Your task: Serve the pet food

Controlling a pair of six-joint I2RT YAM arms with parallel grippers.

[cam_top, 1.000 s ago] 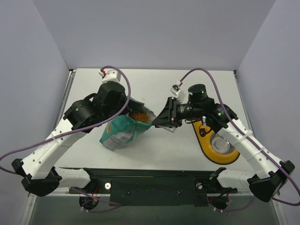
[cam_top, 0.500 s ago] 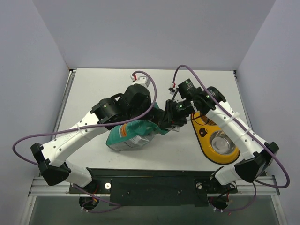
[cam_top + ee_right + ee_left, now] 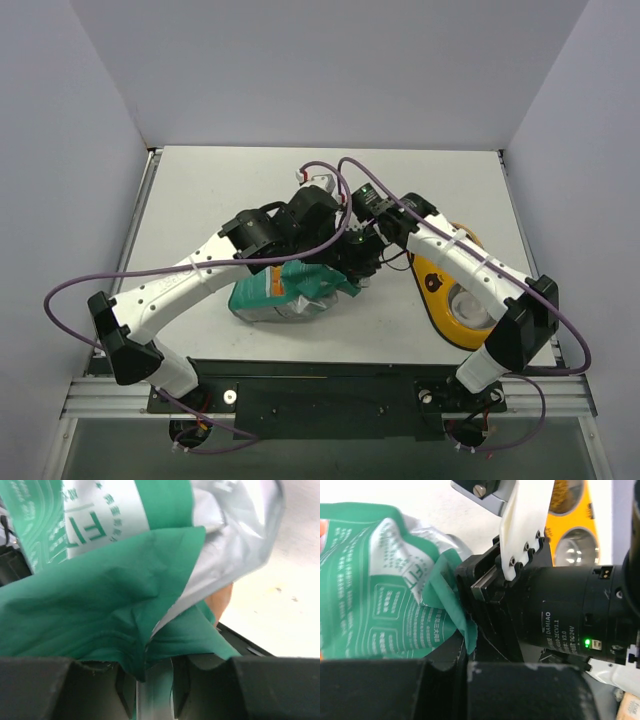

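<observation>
While left end effector [image 3: 466, 652] pinches bag, right end effector [image 3: 152, 680] pinches clear scoop, right arm [image 3: 462, 256] overlies yellow feeder [image 3: 432, 288].

One bag [image 3: 285, 290], one clear scoop [image 3: 152, 692] and one yellow feeder [image 3: 436, 300] with two bowls [image 3: 575, 550] on one surface [image 3: 200, 195]. Two arms: left arm [image 3: 190, 280], right arm [image 3: 470, 265]. Two claws, left claw [image 3: 465, 660] and right claw [image 3: 150, 677]; two cables [image 3: 60, 300].

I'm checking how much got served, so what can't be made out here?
- Pet food inside the bag: both arms cover its mouth in the top view; its folds fill the right wrist view.
- Far bowl of the feeder: under the right arm in the top view; cut by the top edge in the left wrist view.
- Head of the clear scoop: bag folds cover it, right wrist view.
</observation>
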